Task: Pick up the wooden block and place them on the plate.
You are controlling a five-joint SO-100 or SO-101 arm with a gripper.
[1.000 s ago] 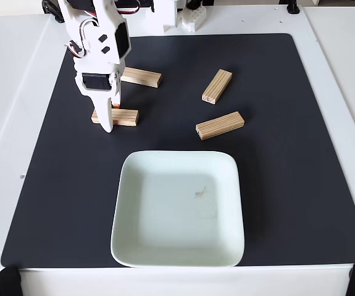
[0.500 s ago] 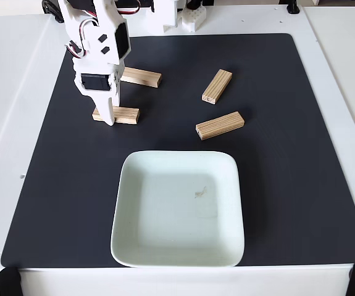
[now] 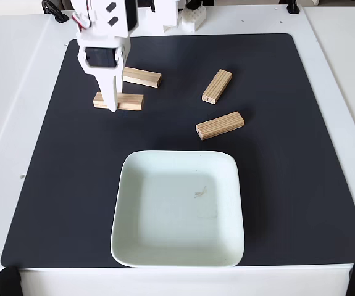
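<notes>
In the fixed view my gripper sits far left on the black mat, with its white fingers pointing down over a wooden block. The fingers cross the block near its middle. I judge them closed on it, and it seems lifted a little off the mat, though from this angle I cannot be sure the wood is clear of the surface.

Just behind my gripper and slightly to its right lies a second block, flat on the mat, partly hidden by my wrist housing. It is near the one I hold but not touching it.

Further right, well apart from my fingers, a third block lies at a steep slant. A fourth block lies in front of that one, tilted more gently, closest of the loose ones to the dish.

The plate is in front of me and off to my right, its near corner some way from my fingertips. Its basin holds no block, only a small faint mark near the middle.

So I judge the task barely begun. Nothing has been delivered, one block looks to be in my grasp, and three wait on the mat. What remains for this block is to raise it well clear, carry it forward and rightward over the rim, and release it inside. After that the same has to be done for the other three.
</notes>
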